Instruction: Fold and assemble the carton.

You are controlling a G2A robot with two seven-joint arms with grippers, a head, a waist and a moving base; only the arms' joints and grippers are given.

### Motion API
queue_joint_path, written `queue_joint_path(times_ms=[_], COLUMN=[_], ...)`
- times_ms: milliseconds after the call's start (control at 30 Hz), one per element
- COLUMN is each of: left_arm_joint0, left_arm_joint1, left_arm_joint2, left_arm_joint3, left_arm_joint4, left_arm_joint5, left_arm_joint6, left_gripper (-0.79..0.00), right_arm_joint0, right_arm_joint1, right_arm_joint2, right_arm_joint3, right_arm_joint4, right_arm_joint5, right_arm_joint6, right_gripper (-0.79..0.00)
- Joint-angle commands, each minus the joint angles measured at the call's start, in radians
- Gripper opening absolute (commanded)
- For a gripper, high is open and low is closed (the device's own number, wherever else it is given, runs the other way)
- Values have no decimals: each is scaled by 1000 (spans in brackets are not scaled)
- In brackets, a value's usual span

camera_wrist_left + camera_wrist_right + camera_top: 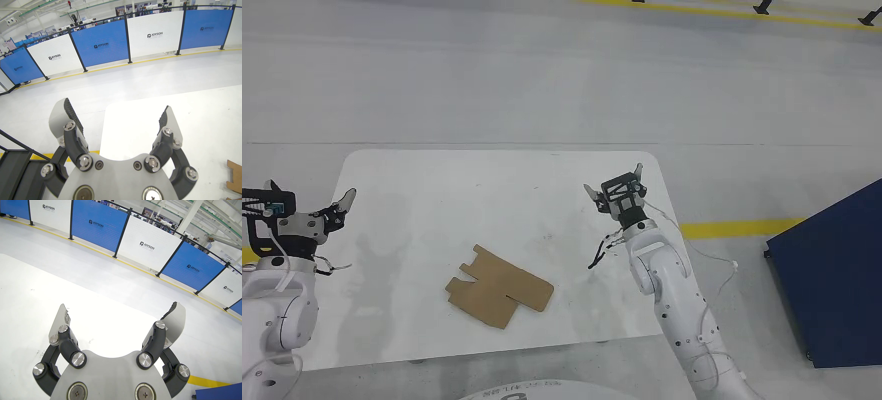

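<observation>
On the table [492, 190]: the carton [500, 287] lies flat and unfolded, a brown cardboard blank with notched flaps.
Carton place: toward the table's near edge, about midway between the two arms, and slanted to the table's sides.
Left gripper [309, 196]: at the table's left edge and well apart from the carton. The jaws are spread wide and empty.
Left wrist view: the left gripper [116, 106] points past the table's far left corner. One finger [73, 115] with a dark ribbed pad is over the floor and the other is over the tabletop. Part of the carton's notched edge [234, 176] shows on the table, apart from the fingers.
Right gripper [614, 180]: over the table's right side, toward the far right corner and well apart from the carton. The jaws are spread wide and empty.
Right wrist view: the right gripper [119, 305] points across the table's corner toward the floor beyond.
Floor: a yellow line [742, 228] runs right of the table, and a blue block [832, 270] stands beside it.
Background: a fence [155, 36] of blue and white panels on black posts.
</observation>
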Motion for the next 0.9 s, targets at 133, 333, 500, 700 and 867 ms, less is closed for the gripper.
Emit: queue_joint_path(times_ms=[133,333,500,700,867], left_arm_joint0=[0,0,0,0,0], left_arm_joint1=[0,0,0,0,0], left_arm_joint2=[0,0,0,0,0], left_arm_joint3=[0,0,0,0,0], left_arm_joint4=[0,0,0,0,0], left_arm_joint5=[0,0,0,0,0], left_arm_joint6=[0,0,0,0,0], left_gripper=[0,0,0,0,0], right_arm_joint0=[-39,-100,-104,-104,9], right_arm_joint1=[13,19,17,17,11], right_arm_joint2=[-36,-137,-176,-176,-278], right_arm_joint3=[-5,-3,-5,-5,68], right_arm_joint4=[-73,-273,-318,-318,-382], right_arm_joint5=[-233,-307,-305,-305,-454], right_arm_joint6=[-36,-48,-37,-37,46], right_gripper=[0,0,0,0,0])
